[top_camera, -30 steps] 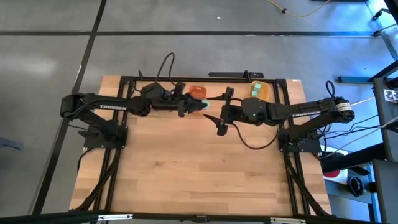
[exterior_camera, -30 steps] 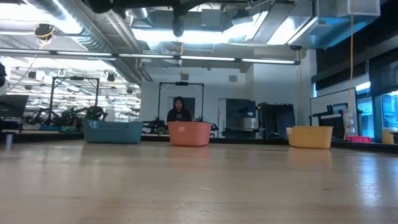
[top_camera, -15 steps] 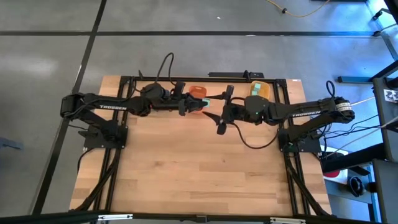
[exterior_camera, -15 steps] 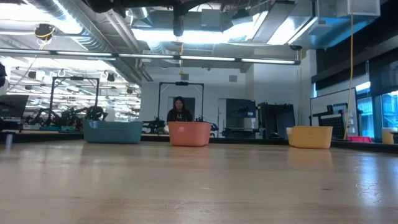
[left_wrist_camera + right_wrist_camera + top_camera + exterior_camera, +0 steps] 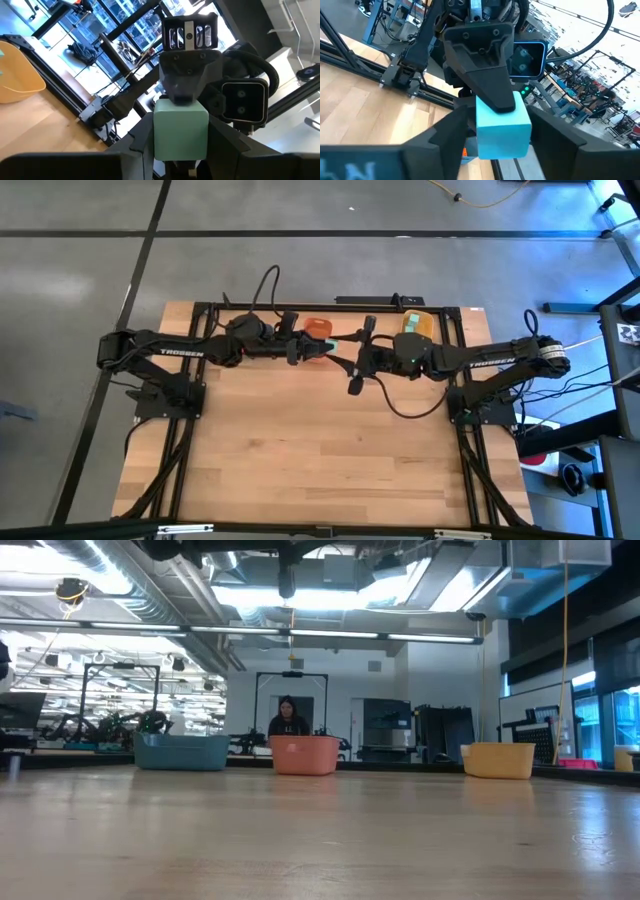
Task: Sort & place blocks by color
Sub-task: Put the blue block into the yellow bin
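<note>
A mint-green cube (image 5: 331,343) hangs in the air over the table's far middle, between my two grippers. My left gripper (image 5: 320,347) reaches in level from the left and is shut on it. My right gripper (image 5: 345,352) comes in level from the right. Its two fingers (image 5: 451,134) stand close on either side of the cube (image 5: 502,125), turned a quarter against the left fingers. No other blocks show loose on the table. Mint pieces (image 5: 412,318) lie in the far-right tray. My left gripper pinches the cube's two opposite side faces (image 5: 159,131) between its two fingers (image 5: 139,146). It comes level from the table's left. The cube is lifted clear of the table, faces square. My right gripper's fingers flank the cube's other two faces (image 5: 522,131); whether they touch, I cannot tell.
Three rounded trays stand along the far edge: blue-grey (image 5: 182,752), orange (image 5: 305,755) and yellow (image 5: 498,760). The orange tray (image 5: 316,328) lies just beyond the grippers. A person (image 5: 288,718) sits in the room behind. The near wood (image 5: 320,450) is bare.
My right gripper's fingers have drawn closer together around the cube, and its wrist has tipped slightly. My left gripper has kept still with the cube in the same place.
</note>
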`<action>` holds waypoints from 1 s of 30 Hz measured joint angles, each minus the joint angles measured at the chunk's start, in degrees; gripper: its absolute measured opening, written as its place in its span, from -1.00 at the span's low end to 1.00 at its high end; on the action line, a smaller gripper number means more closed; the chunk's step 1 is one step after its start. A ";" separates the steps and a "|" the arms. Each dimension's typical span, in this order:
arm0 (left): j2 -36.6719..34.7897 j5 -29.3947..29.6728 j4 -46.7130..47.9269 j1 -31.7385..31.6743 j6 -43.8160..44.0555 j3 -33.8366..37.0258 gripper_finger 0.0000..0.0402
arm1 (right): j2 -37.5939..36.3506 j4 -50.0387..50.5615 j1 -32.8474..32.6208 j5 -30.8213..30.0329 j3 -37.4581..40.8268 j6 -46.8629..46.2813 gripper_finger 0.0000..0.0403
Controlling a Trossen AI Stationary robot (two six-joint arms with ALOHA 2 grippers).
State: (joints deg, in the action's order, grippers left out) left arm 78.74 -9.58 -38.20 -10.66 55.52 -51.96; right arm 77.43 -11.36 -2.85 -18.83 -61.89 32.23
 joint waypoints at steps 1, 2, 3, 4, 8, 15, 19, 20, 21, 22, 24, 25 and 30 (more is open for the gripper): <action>0.00 0.00 0.00 0.00 0.03 0.00 -0.41 | 0.04 -0.01 0.00 0.24 0.00 0.00 -0.05; -0.01 -0.08 0.03 0.00 0.04 0.02 -0.41 | 0.18 -0.07 0.00 0.65 0.00 0.00 -0.11; -0.02 -0.05 0.05 0.00 0.05 0.04 -0.41 | 0.47 -0.41 0.01 0.76 0.00 0.00 -0.18; -0.02 0.02 0.34 0.00 0.10 0.07 -0.41 | 0.62 -0.44 0.02 0.67 0.00 0.03 -0.25; -0.04 -0.02 0.35 0.00 0.20 0.09 -0.41 | 0.81 -0.36 0.01 0.44 0.00 0.05 -0.34; -0.25 -1.24 -0.19 -1.94 -1.27 0.08 -0.11 | -0.30 1.18 0.00 -0.92 0.07 -0.42 -0.33; -1.97 -8.37 0.38 -6.10 -1.26 0.04 0.12 | -3.59 6.47 -0.04 -3.36 0.07 -2.65 -0.33; -2.64 -10.36 1.03 -7.27 -1.26 0.04 0.15 | -4.69 8.76 -0.02 -4.09 0.07 -3.51 -0.33; -3.59 -12.16 1.91 -8.28 -1.86 0.04 0.16 | -5.94 11.31 -0.02 -4.67 0.07 -3.91 -0.33; -4.60 -13.60 2.86 -9.30 -3.42 0.04 0.16 | -7.25 14.16 -0.02 -5.46 0.07 -4.60 -0.33; -7.05 -15.05 6.62 -11.02 -8.03 0.01 0.16 | -10.04 18.87 0.04 -7.61 0.07 -6.87 -0.33; -8.49 -15.09 9.34 -11.70 -10.69 0.04 0.15 | -11.65 21.43 0.27 -8.55 0.19 -8.28 -0.33; -16.20 -7.10 26.84 -10.35 -28.77 0.02 0.14 | -19.51 33.44 2.53 -8.59 1.25 -18.65 -0.33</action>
State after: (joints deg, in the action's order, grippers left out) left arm 62.54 -16.68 -11.36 -21.00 26.75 -51.94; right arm 57.92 22.08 -0.32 -27.42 -60.64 13.58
